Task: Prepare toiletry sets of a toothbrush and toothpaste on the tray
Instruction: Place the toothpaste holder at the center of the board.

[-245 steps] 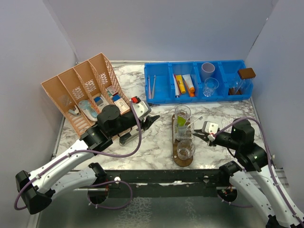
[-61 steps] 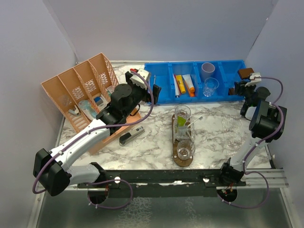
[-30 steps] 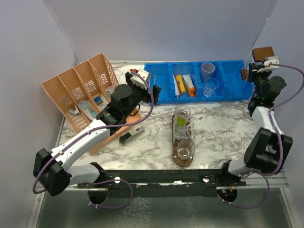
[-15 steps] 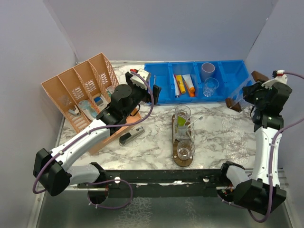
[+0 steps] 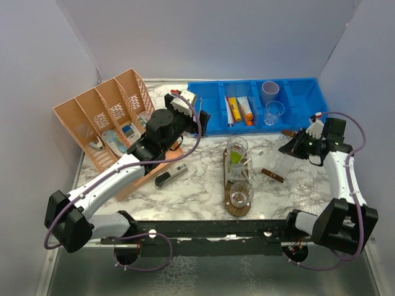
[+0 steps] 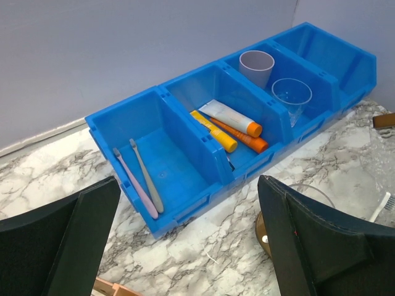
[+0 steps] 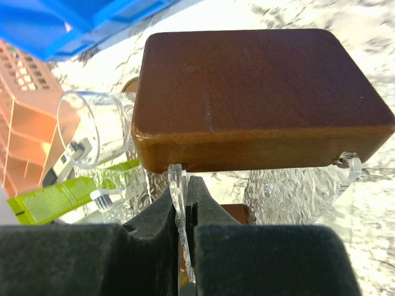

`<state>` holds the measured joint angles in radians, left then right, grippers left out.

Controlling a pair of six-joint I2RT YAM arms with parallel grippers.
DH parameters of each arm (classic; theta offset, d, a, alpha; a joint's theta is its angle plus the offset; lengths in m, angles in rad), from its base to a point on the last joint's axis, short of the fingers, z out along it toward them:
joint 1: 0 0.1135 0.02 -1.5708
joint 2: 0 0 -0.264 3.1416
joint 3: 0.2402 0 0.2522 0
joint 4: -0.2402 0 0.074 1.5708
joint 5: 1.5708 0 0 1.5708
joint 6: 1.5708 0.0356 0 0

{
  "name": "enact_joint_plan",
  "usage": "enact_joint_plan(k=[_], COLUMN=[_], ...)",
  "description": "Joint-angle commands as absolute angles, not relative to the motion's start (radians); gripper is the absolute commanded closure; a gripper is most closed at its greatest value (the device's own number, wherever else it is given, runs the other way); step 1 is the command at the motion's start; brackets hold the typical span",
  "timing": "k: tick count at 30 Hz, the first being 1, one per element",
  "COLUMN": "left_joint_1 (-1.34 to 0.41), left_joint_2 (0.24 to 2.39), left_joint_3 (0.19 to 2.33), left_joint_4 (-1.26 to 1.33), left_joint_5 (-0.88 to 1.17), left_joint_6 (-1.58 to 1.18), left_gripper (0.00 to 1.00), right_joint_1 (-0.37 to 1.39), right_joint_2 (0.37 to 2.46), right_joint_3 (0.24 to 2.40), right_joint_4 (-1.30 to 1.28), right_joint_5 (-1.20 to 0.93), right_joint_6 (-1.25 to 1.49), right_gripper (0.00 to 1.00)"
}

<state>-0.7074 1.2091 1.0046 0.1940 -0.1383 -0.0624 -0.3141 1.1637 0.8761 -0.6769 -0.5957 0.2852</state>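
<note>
Swinging holder (image 7: 259,92) out of bin (image 6: 185,216), now tilted over desk (image 5: 203,185) just right of tray (image 5: 237,211); right pincer (image 7: 183,206) clenched on its clear wall. Tumblers (image 5: 236,148) stand on tray, nearest looks empty. My left pincer (image 6: 188,228) released above toothbrushes (image 6: 145,185).

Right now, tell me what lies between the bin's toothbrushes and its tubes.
A blue divider wall separates the toothbrushes from the tubes; the left wrist view shows it.

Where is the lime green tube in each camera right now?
Top external: tube at centre, in a tumbler on the tray.
Left wrist: not in view.
Right wrist: tube at lower left, beside a tumbler.
Shared landmark: blue bin, far side in top view, centre in left wrist, top-left corner in right wrist.
</note>
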Motion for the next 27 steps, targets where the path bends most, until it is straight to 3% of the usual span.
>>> enact_joint_plan(k=[1,17,21,25,27], left_joint_1=[-0.712,-0.711,-0.712,-0.713,-0.712], left_joint_2=[1.227,1.249,1.247,1.246,1.244], left_joint_3=[1.005,1.008,1.012,1.012,1.011], left_joint_4=[0.211,0.209,0.206,0.204,0.204], left_joint_5=[-0.105,-0.102,-0.098,-0.097,-0.097], left_joint_6=[-0.081,-0.084,-0.086,-0.086,-0.086], left_gripper=[0.03,0.04,0.04,0.04,0.04], right_joint_1=[-0.31,-0.233,-0.232,-0.232,-0.232], right_joint_2=[1.222,1.473,1.526,1.512,1.511], right_joint_3=[0.867,0.897,0.922,0.931,0.938], right_joint_4=[-0.674,-0.706,-0.729,-0.736,-0.745], right_joint_5=[-0.814,-0.881,-0.821,-0.745,-0.707], right_joint_6=[0.206,0.116,0.101,0.108,0.11], right_gripper=[0.99,0.97,0.85,0.67,0.65])
